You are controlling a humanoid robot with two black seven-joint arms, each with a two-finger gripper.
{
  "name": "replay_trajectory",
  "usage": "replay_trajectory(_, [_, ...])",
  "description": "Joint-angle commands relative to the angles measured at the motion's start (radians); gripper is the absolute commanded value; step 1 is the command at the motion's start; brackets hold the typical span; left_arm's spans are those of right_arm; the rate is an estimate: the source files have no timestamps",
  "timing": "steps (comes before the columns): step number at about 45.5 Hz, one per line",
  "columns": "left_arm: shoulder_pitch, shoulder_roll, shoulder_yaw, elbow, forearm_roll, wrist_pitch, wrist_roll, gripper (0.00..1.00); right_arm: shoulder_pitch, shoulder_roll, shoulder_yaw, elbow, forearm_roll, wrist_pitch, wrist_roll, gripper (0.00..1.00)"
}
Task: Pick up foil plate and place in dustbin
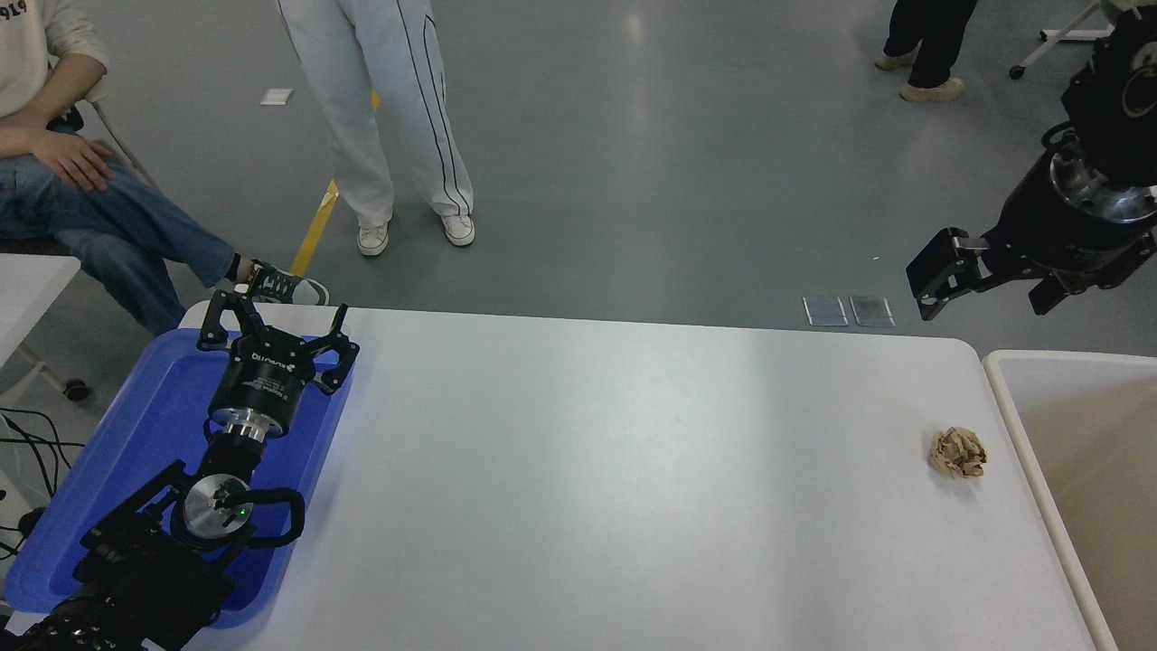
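The foil plate does not show anywhere in the head view. The dustbin [1003,362] stands against the table's right edge, cream rim and tan inside, cut off by the picture's edge. My right gripper [983,306] hangs high in the air above the table's far right corner, just left of the dustbin's far end. Its fingers are spread and hold nothing. My left gripper [276,318] is parked open over the blue tray at the lower left.
A crumpled tan paper ball [958,452] lies on the white table [597,470] near the dustbin. A flat blue tray [136,434] sits at the table's left. One person sits at the far left; two others stand beyond the table.
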Motion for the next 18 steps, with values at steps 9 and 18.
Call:
replay_trajectory(9, [0.0,0.0,0.0,0.0,0.0,0.0,0.0,1.0,0.029,0.068,0.008,0.02,0.018,0.0,0.0,1.0])
replay_trajectory(18, [0.0,0.0,0.0,0.0,0.0,0.0,0.0,1.0,0.024,0.067,0.009,0.02,0.019,0.0,0.0,1.0])
